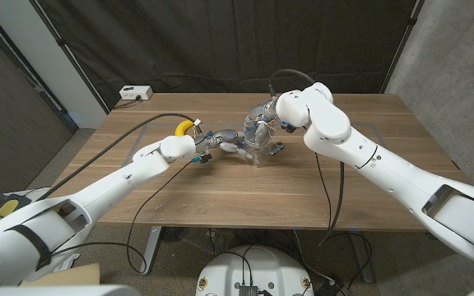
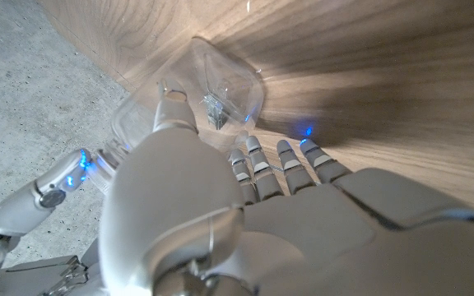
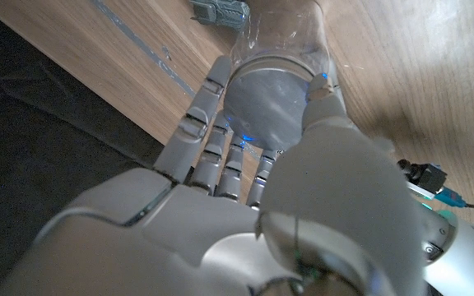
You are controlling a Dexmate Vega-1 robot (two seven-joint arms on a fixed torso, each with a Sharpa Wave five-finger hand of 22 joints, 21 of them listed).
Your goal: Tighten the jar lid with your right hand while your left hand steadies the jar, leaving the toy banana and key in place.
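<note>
The left robot hand (image 1: 212, 146) grips the clear jar (image 1: 259, 148) standing mid-worktop (image 1: 220, 189). The right robot hand (image 1: 276, 115) clamps the grey lid (image 3: 271, 107) from above. Toy banana (image 1: 185, 126) lies beyond the left wrist.

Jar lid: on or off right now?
On. The grey lid sits on the clear jar, right robot hand fingers around it.

Even, fairly bright light from above falls on the tabletop (image 1: 220, 185) in the head view, against a dark backdrop. In the left wrist view, a broad soft shadow darkens the wood and the clear jar (image 2: 220, 82) glints. Both wrist views blur the near hands and bend at the edges.
</note>
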